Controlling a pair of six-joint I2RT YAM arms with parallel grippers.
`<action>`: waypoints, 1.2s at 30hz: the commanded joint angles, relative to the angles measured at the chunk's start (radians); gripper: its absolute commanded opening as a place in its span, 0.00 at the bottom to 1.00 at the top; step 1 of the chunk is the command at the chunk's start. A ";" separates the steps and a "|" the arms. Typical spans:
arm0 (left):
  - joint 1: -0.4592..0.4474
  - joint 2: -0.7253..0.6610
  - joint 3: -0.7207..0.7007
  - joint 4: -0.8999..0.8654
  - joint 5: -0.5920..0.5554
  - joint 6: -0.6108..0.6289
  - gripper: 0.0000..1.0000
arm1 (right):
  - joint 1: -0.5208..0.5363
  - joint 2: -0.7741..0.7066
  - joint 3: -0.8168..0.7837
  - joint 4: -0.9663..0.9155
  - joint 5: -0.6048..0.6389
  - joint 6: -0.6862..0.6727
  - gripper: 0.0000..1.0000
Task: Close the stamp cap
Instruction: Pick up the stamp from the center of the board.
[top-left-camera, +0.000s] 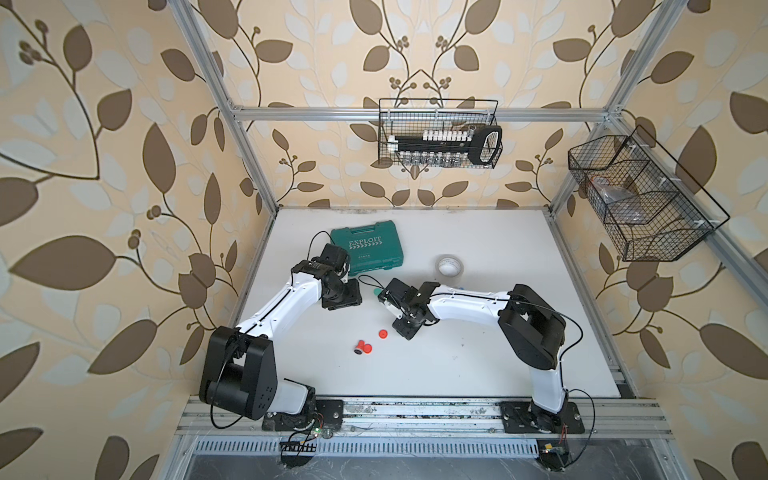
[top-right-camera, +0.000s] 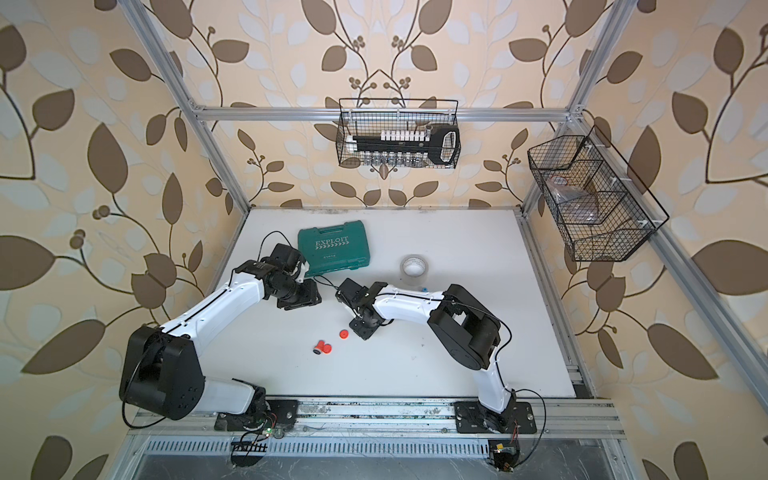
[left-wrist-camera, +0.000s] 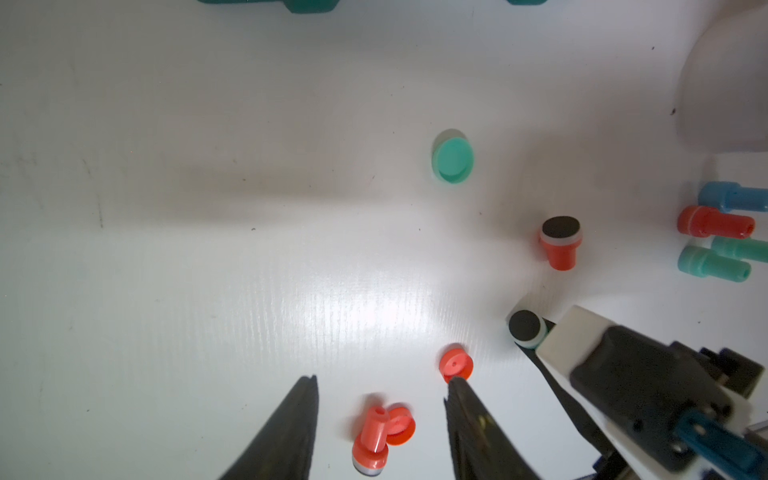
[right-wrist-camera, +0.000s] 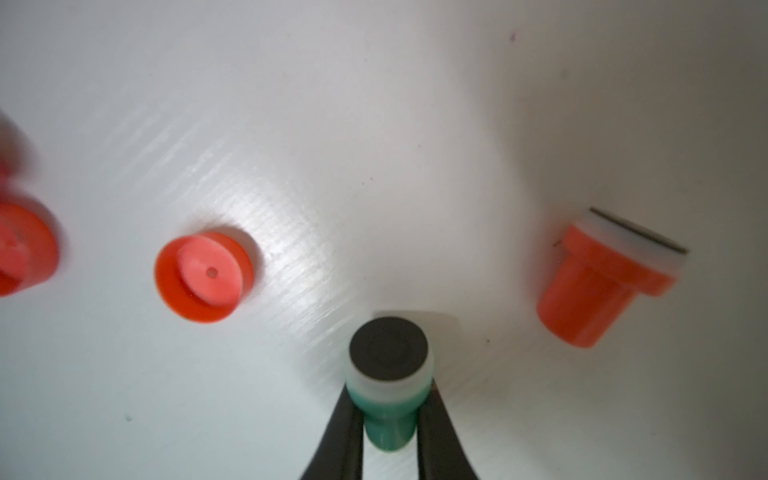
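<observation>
My right gripper (right-wrist-camera: 388, 401) is shut on the stem of a green stamp (right-wrist-camera: 388, 374), whose black pad faces away from the jaws. The left wrist view shows that stamp (left-wrist-camera: 525, 328) standing on the table. A loose green cap (left-wrist-camera: 452, 161) lies open side up farther back, partly showing in a top view (top-left-camera: 377, 292). My left gripper (left-wrist-camera: 382, 379) is open above an orange stamp (left-wrist-camera: 372, 440) that lies against an orange cap (left-wrist-camera: 402, 424); its jaws touch neither.
A separate orange cap (top-left-camera: 382, 333) lies near the right wrist. An uncapped orange stamp (left-wrist-camera: 559, 245) stands pad up. Several capped stamps (left-wrist-camera: 719, 232) lie together. A green tool case (top-left-camera: 365, 247) and a tape roll (top-left-camera: 449, 266) sit at the back.
</observation>
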 joint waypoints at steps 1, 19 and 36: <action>0.001 -0.015 0.017 0.003 0.045 0.019 0.53 | 0.005 0.022 0.014 -0.004 -0.002 0.000 0.14; -0.108 -0.226 0.186 -0.036 0.428 -0.190 0.59 | -0.017 -0.592 -0.218 0.174 0.031 -0.094 0.08; -0.507 -0.215 0.435 -0.132 0.246 -0.383 0.59 | -0.016 -1.089 -0.528 0.437 -0.207 -0.452 0.00</action>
